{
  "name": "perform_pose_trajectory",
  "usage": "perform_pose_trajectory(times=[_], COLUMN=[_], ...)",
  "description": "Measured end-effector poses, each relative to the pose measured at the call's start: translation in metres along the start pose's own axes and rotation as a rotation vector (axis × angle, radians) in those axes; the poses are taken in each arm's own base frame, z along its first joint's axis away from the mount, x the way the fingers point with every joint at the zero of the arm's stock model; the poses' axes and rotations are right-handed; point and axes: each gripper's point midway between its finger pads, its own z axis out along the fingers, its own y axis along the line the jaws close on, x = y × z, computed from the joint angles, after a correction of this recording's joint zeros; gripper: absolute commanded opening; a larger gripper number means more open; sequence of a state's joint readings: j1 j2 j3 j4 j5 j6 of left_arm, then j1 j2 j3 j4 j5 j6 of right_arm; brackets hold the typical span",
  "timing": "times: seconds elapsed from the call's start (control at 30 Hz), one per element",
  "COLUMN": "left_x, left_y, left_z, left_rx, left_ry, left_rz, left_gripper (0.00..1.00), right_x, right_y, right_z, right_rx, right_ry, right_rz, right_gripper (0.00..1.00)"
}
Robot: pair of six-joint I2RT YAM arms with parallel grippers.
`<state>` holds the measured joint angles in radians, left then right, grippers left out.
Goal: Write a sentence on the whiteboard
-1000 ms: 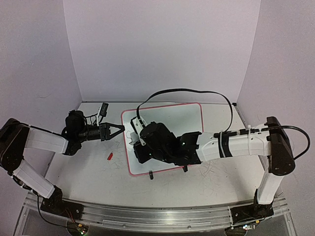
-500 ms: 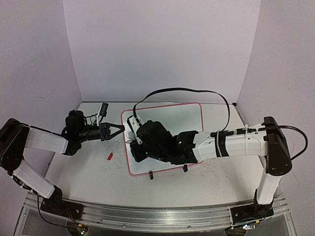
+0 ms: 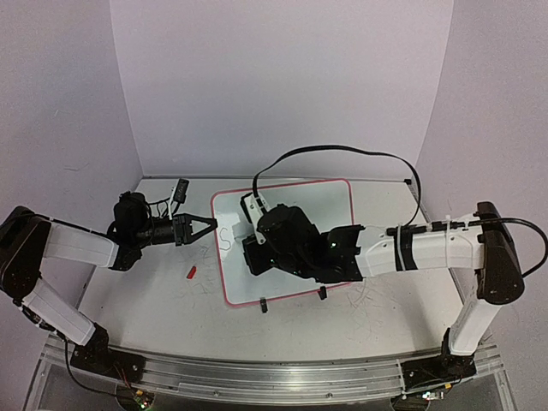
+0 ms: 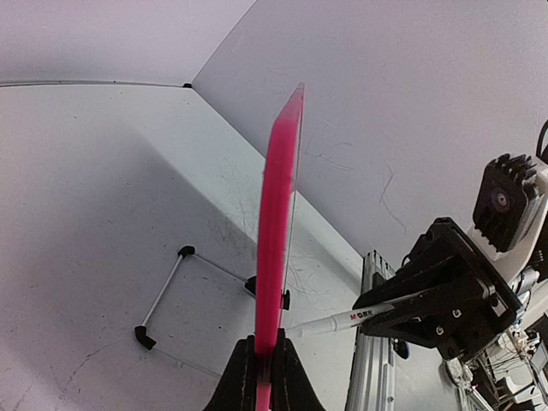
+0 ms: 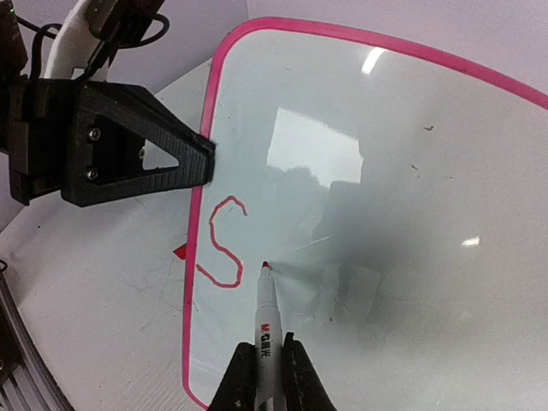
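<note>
The whiteboard (image 3: 321, 205), glossy white with a red-pink rim, lies at mid table. Of the sentence only a red letter "S" (image 5: 221, 244) shows, near the board's left edge; it also shows in the top view (image 3: 225, 238). My left gripper (image 3: 211, 223) is shut on the board's left rim, seen edge-on in the left wrist view (image 4: 278, 205) between its jaws (image 4: 264, 355). My right gripper (image 5: 268, 347) is shut on a white marker (image 5: 267, 312). The marker's red tip sits at the board just right of the S. In the top view the right gripper (image 3: 257, 253) hovers over the board's left part.
A small red cap (image 3: 191, 273) lies on the tabletop left of the board. Two black clip feet (image 3: 263, 304) stick out at the board's near edge. A thin wire stand (image 4: 163, 291) shows under the board. A black cable (image 3: 342, 154) arcs above the right arm.
My right gripper has shifted right along the board with the marker, uncovering the red S. The left gripper and the board have not moved.
</note>
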<state>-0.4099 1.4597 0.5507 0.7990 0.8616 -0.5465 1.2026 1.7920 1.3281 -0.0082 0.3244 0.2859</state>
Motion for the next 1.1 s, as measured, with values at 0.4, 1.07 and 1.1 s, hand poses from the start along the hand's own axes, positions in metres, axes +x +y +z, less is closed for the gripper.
perform_pose_trajectory(times=[0.4, 1.07, 1.1], left_x=[0.000, 0.000, 0.000], left_y=[-0.001, -0.001, -0.001], left_z=[0.000, 0.000, 0.000], left_rx=[0.003, 0.003, 0.003], left_ry=[-0.002, -0.002, -0.002], left_rz=[0.003, 0.004, 0.004], left_gripper=[0.00, 0.00, 0.00], right_x=[-0.007, -0.026, -0.025], right_y=[-0.005, -0.007, -0.007], right_z=[0.001, 0.002, 0.002], right_rx=[0.009, 0.024, 0.024], right_ry=[-0.013, -0.052, -0.052], right_rz=[-0.004, 0.001, 0.003], right_gripper=[0.00, 0.00, 0.00])
